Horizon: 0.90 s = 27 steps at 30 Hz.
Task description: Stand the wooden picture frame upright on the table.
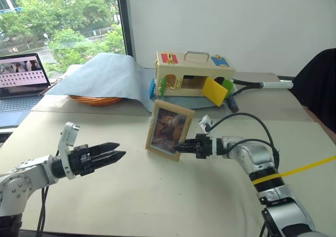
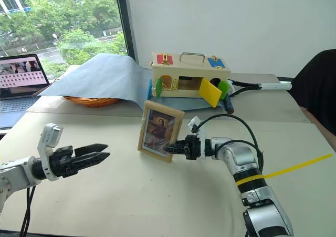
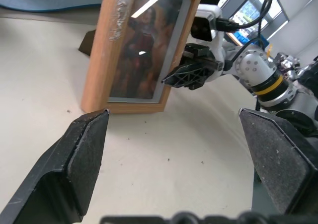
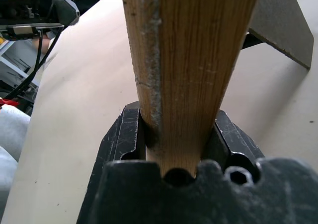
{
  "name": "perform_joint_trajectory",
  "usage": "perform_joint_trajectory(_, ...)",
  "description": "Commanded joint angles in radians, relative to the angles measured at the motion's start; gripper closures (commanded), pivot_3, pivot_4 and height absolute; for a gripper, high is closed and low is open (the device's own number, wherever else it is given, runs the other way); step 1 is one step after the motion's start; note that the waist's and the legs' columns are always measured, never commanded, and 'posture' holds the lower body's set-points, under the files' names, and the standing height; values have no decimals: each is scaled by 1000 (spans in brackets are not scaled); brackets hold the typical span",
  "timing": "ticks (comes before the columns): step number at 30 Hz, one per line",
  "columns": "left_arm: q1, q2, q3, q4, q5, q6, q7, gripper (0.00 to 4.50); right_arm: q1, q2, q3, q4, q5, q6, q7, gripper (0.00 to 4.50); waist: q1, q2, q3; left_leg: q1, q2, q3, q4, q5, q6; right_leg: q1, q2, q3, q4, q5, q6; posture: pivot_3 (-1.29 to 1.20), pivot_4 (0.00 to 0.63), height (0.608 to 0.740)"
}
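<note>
A wooden box [image 1: 193, 74] with a metal handle, red and blue patches on top and yellow, green and blue doors hanging open stands at twelve o'clock. At eleven o'clock a blue-grey cloth [image 1: 105, 78] drapes over a coil of orange cable. An open laptop [image 1: 20, 82] sits at ten o'clock. A black cable with a white end [image 1: 262, 84] lies at one o'clock, beside the box.

Silver jointed arms, black two-finger left gripper [image 1: 113, 155] and right gripper [image 1: 178, 147], black cables, yellow band at lower right
</note>
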Motion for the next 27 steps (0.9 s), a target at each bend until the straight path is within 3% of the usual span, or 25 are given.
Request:
perform_joint_trajectory(1,9,8,-7,-37,31,-48,-26,0,53,19,53,-19,-15,61,11,3277,-3,0,0,0,0,0,0,0,0,0,0,0,0,0,0,0,150,667)
perform_joint_trajectory(7,2,3,-38,-13,79,-77,-40,0,61,35,40,-44,-42,39,-32,3277,-8,0,0,1,0,0,-1,0,0,0,0,0,0,0,0,0,150,667)
perform_joint_trajectory(8,-1,2,-42,-10,84,-81,-43,0,58,37,30,-50,-37,45,-39,2246,-8,0,0,1,0,0,-1,0,0,0,0,0,0,0,0,0,150,667)
perform_joint_trajectory(13,0,16,-82,27,155,-128,-83,0,77,-10,-40,-142,17,115,-30,599,-3,2,1,0,0,0,0,0,0,0,0,1,0,0,0,0,150,667)
perform_joint_trajectory(15,15,35,-128,60,253,-206,-99,0,117,-49,-89,-207,63,161,-27,27,0,2,1,0,0,0,0,0,0,-1,0,0,0,0,0,0,150,667)
perform_joint_trajectory(20,63,19,-146,70,353,-326,-106,0,290,-173,-223,-402,173,219,-2,27,7,2,1,-1,0,0,-1,0,0,-1,0,0,-2,0,0,0,150,667)
perform_joint_trajectory(24,76,-52,-152,79,467,-463,-1,0,491,-224,-311,-594,67,-41,-38,27,7,2,1,-1,0,0,-2,0,0,0,0,0,-2,-1,1,0,150,667)
perform_joint_trajectory(27,43,-107,-173,118,565,-565,80,0,537,-184,-333,-629,-86,-243,-180,27,-10,2,1,0,0,0,-2,1,1,0,0,1,-2,-3,6,0,150,667)
